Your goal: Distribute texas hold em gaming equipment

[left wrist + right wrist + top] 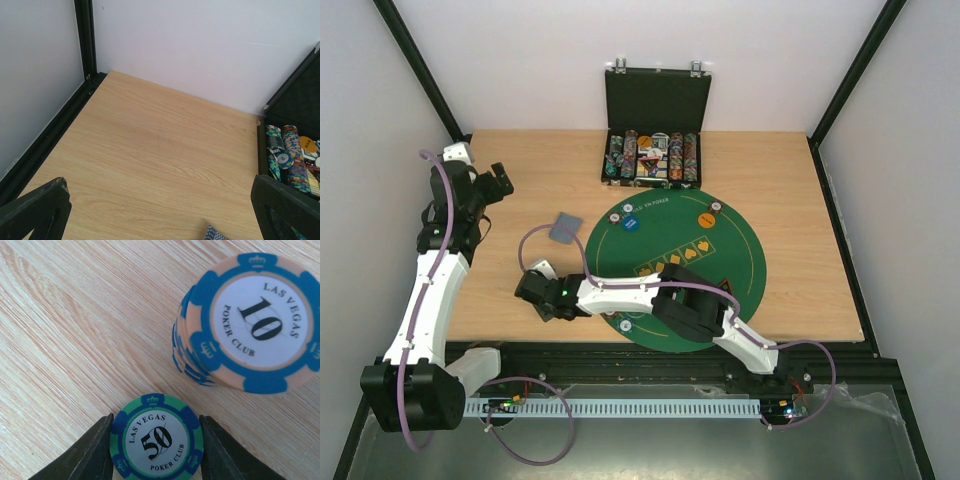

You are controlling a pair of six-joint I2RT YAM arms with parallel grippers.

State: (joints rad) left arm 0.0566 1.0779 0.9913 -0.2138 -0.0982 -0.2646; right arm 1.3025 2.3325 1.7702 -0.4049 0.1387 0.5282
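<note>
In the right wrist view a green-and-blue 50 poker chip (156, 437) lies flat on the wooden table. My right gripper (156, 417) is shut on it, one finger touching each side of its rim. A stack of blue-and-peach 10 chips (250, 325) stands just beyond it. From above, that gripper (535, 295) sits left of the green felt mat (720, 265). A grey-blue card pile (563, 228) lies off the mat's left rim. A blue button (630, 223) and an orange button (705, 219) rest on the mat. My left gripper (500, 182) hangs open at the far left, holding nothing.
A black hinged case (651, 100) with chip rows stands open at the back centre, its corner also in the left wrist view (287, 155). Small chips (716, 208) lie near the mat's far rim. Black frame posts (85, 40) and white walls enclose the table.
</note>
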